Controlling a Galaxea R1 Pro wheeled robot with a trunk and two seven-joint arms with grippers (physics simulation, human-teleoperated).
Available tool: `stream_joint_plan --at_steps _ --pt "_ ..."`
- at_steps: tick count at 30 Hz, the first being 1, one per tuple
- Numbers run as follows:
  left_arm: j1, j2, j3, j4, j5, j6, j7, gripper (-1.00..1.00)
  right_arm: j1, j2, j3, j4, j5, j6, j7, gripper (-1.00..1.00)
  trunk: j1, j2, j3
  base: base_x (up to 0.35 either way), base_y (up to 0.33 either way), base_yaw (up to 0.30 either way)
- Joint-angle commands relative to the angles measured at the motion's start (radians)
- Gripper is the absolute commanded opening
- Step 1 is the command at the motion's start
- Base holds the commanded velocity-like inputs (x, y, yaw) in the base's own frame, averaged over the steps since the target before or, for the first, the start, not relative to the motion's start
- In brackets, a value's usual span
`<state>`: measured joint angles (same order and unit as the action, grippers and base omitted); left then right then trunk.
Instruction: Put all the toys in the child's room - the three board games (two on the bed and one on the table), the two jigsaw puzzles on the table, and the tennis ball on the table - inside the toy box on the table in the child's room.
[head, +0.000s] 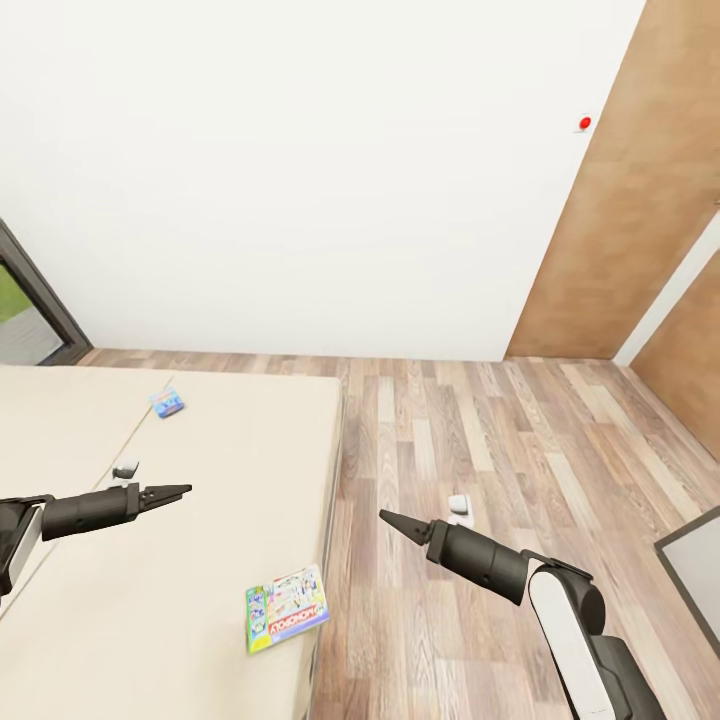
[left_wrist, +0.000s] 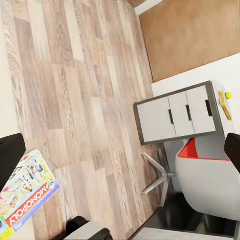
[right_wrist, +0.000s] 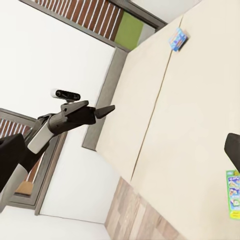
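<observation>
Two board games lie on the cream bed (head: 120, 600). A blue one (head: 167, 403) sits far back, also in the right wrist view (right_wrist: 178, 39). A green-edged Monopoly box (head: 286, 607) lies at the bed's near edge (left_wrist: 27, 192). My left gripper (head: 182, 491) hovers open over the bed, between the two boxes and touching neither. My right gripper (head: 388, 519) hangs open over the floor, right of the bed. The tennis ball (left_wrist: 228, 95) rests on the table (left_wrist: 218, 87), beside a thin orange strip. The toy box and jigsaw puzzles are out of view.
Wood-plank floor (head: 480, 450) runs between the bed and the desk corner (head: 690, 570) at the right. The desk has a grey drawer unit (left_wrist: 177, 115). A white chair with a red seat (left_wrist: 210, 175) stands by it. A white wall and brown panels close the far side.
</observation>
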<state>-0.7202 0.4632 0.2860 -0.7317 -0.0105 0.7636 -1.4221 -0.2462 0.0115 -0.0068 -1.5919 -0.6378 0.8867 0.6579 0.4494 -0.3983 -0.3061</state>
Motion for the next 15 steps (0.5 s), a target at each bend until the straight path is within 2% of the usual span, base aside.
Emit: stream_joint_plan --at_steps 1,15 --pt "-0.001 0.0 0.001 0.0 -0.001 0.011 -0.004 1.0 -0.001 0.001 -0.001 0.0 0.0 0.004 0.002 1.0 0.001 -0.002 0.0 0.0 0.0 0.0" --pt "-0.001 0.0 0.0 0.0 -0.002 0.01 -0.002 1.0 -0.001 0.0 -0.001 0.0 0.0 0.004 0.002 1.0 0.001 -0.002 0.023 0.0 0.0 0.0"
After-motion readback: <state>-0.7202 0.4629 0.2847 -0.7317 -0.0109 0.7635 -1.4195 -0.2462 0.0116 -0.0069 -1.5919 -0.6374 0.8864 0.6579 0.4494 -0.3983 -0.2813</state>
